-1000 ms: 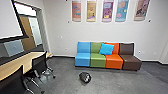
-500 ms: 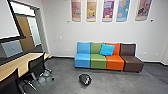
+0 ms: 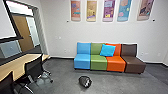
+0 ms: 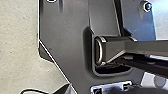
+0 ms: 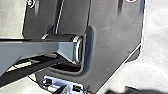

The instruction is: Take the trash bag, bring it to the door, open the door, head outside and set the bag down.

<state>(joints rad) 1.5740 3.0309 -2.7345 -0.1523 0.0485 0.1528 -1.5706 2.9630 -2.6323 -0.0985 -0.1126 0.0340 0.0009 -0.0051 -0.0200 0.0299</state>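
the dark trash bag [image 3: 85, 82] lay on the grey floor [image 3: 105, 85], in front of the sofa [image 3: 82, 61] and apart from it. a blue cushion [image 3: 107, 50] leaned on the green and orange backs. black chairs [image 3: 34, 68] stood by the wooden desk [image 3: 15, 62]. i couldn't tell whether the left claw or the right claw was apart or together.

The robot's own wide dark plate [image 5: 110, 50] lies over a pale, mottled floor [image 5: 155, 65]. A round fitting [image 5: 30, 3] sits near one corner. The robot's jointed bar [image 5: 37, 50] reaches across the plate and ends in a ringed joint [image 5: 78, 50] at a rounded recess. Near the plate's edge is a white block [image 5: 63, 82] with dark sockets; a thin dark cable [image 5: 31, 79] runs close by.
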